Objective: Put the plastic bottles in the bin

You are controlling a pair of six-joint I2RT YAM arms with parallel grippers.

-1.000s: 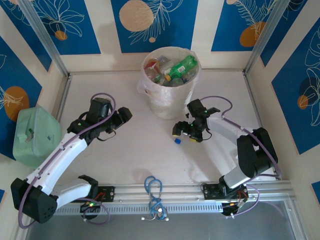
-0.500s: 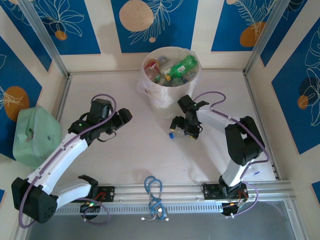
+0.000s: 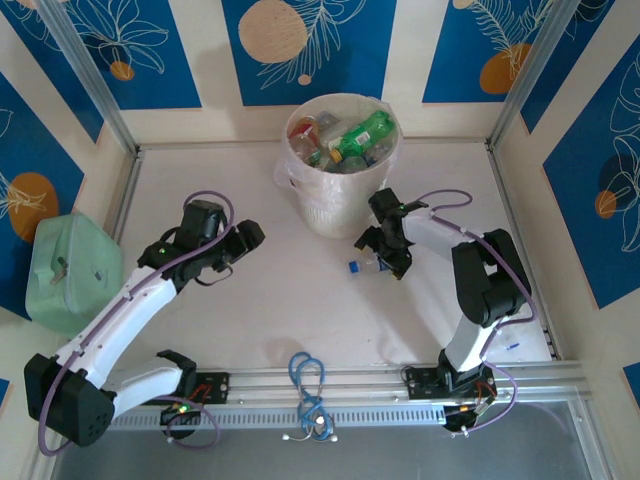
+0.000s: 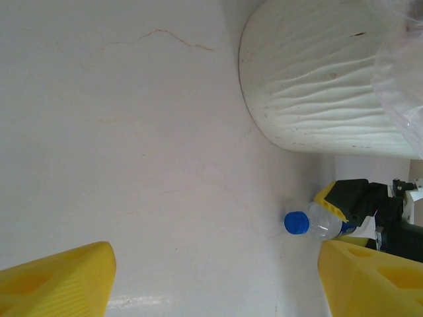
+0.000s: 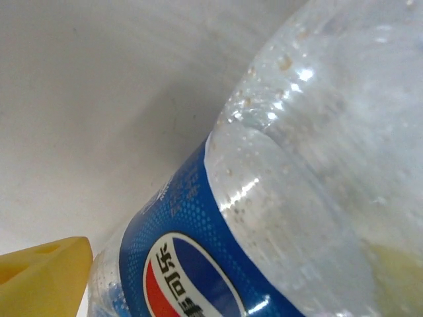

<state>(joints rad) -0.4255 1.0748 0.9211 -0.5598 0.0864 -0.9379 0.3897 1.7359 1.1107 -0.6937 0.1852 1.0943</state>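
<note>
A clear plastic bottle (image 3: 370, 265) with a blue label and blue cap lies on its side on the white table, just in front of the bin (image 3: 340, 205). My right gripper (image 3: 385, 262) straddles its body, jaws wide, and the bottle rests on the table between them. Up close, the bottle (image 5: 297, 165) sits beside one yellow finger (image 5: 39, 274). My left gripper (image 3: 243, 250) hovers open and empty over bare table left of the bin. From the left wrist, the bottle (image 4: 317, 224) lies beyond my left gripper (image 4: 215, 284), below the bin (image 4: 317, 86). Several bottles (image 3: 350, 135) fill the bin.
A mint-green box (image 3: 70, 265) sits against the left wall. A blue cable loop (image 3: 305, 375) lies by the metal rail (image 3: 400, 380) at the near edge. Blue patterned walls enclose the table on three sides.
The right gripper swung left toward the bin's front, then drew slightly back right, and the bottle shifted along with it. The left arm has stayed still.
</note>
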